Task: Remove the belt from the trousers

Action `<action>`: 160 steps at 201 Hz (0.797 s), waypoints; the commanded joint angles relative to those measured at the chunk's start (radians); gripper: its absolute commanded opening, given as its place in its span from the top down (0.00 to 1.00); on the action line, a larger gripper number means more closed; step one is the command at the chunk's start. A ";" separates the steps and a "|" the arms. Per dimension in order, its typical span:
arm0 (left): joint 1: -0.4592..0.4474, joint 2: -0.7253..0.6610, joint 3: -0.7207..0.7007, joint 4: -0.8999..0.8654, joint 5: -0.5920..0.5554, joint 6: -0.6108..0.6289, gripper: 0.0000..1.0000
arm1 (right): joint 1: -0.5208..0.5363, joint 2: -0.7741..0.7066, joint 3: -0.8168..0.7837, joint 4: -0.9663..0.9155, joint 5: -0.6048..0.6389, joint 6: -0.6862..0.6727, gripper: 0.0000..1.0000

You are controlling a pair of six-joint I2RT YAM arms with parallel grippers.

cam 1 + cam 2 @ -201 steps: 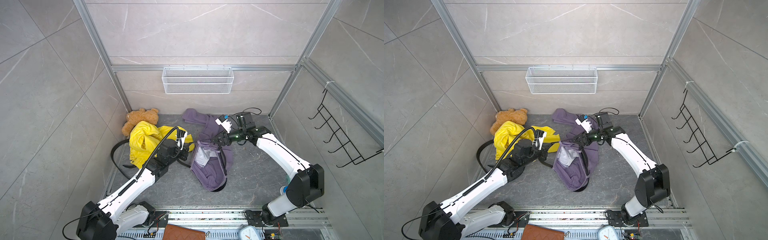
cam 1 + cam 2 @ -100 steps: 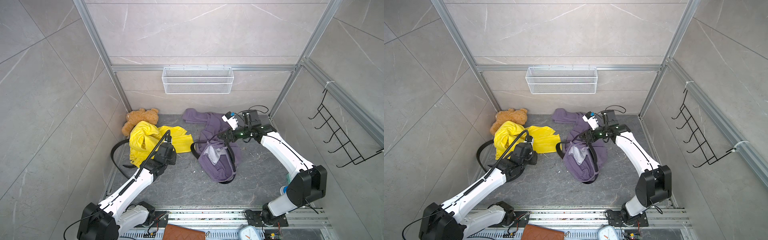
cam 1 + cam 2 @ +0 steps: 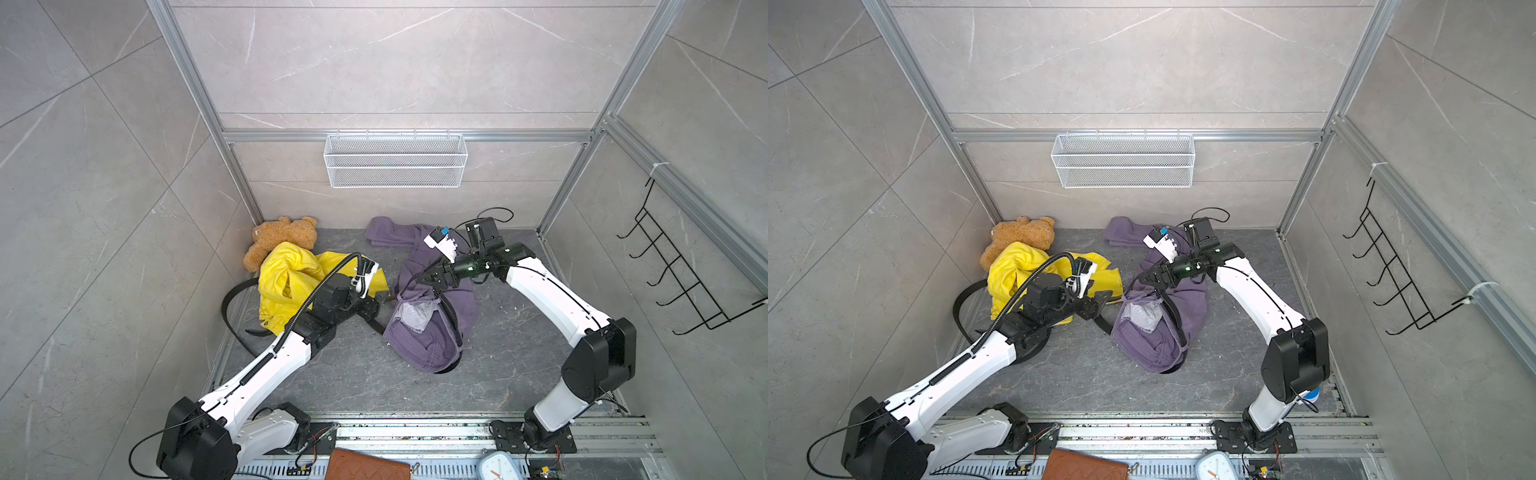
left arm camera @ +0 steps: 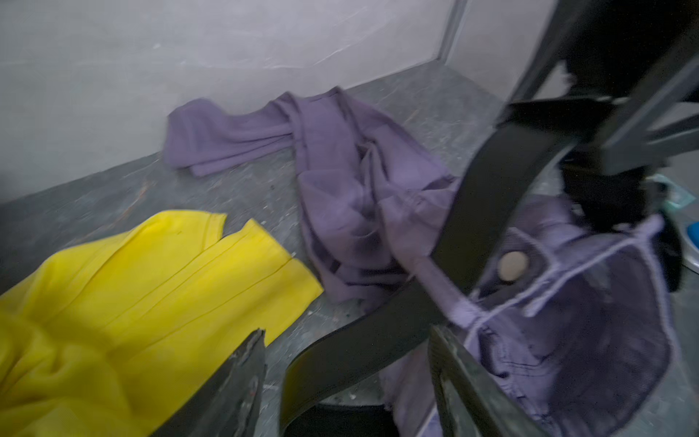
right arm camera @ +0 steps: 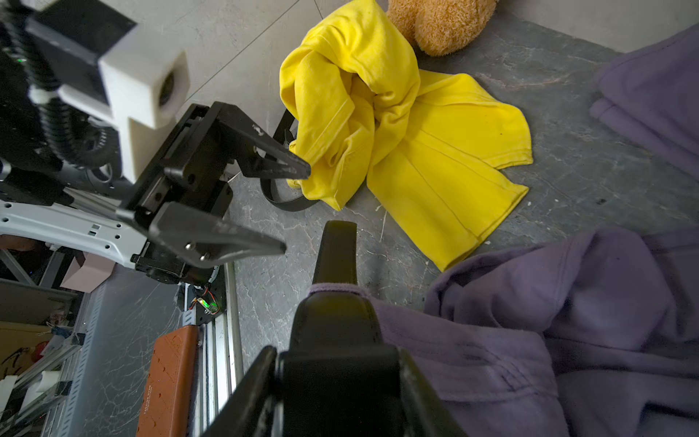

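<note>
The purple trousers [image 3: 436, 332] [image 3: 1154, 340] lie crumpled on the grey floor. The black belt [image 3: 451, 311] [image 4: 488, 196] runs through their waistband. My right gripper [image 3: 420, 279] [image 3: 1143, 279] [image 5: 334, 355] is shut on the belt at the waistband. Beyond a purple loop, the belt's free end [image 5: 336, 246] sticks out. My left gripper [image 3: 378, 307] [image 3: 1100, 305] [image 5: 296, 210] stands open just left of the trousers. In the left wrist view the loose belt strap [image 4: 359, 352] lies between its spread fingers [image 4: 246, 378] without being pinched.
A yellow garment [image 3: 291, 278] and a teddy bear [image 3: 282, 239] lie left of the trousers, with a black strap loop [image 3: 230, 307] by the left wall. A wire basket [image 3: 395, 166] hangs on the back wall, a hook rack [image 3: 673, 282] on the right wall.
My left gripper opened, pulled back to the left, then came forward again to the trousers. My right gripper swung right with the trousers and returned, still gripping.
</note>
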 commanded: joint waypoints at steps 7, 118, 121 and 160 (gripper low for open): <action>-0.043 0.020 0.029 0.074 0.098 0.049 0.30 | 0.003 0.011 0.054 0.030 -0.068 0.006 1.00; -0.129 0.121 0.065 0.198 -0.068 0.083 0.38 | 0.032 -0.013 0.002 0.003 -0.095 -0.020 1.00; -0.129 0.116 0.063 0.201 -0.068 0.083 0.38 | 0.032 -0.014 0.001 -0.006 -0.092 -0.027 1.00; -0.131 0.043 0.035 0.162 -0.047 0.097 0.38 | 0.031 -0.015 0.014 -0.041 -0.085 -0.052 1.00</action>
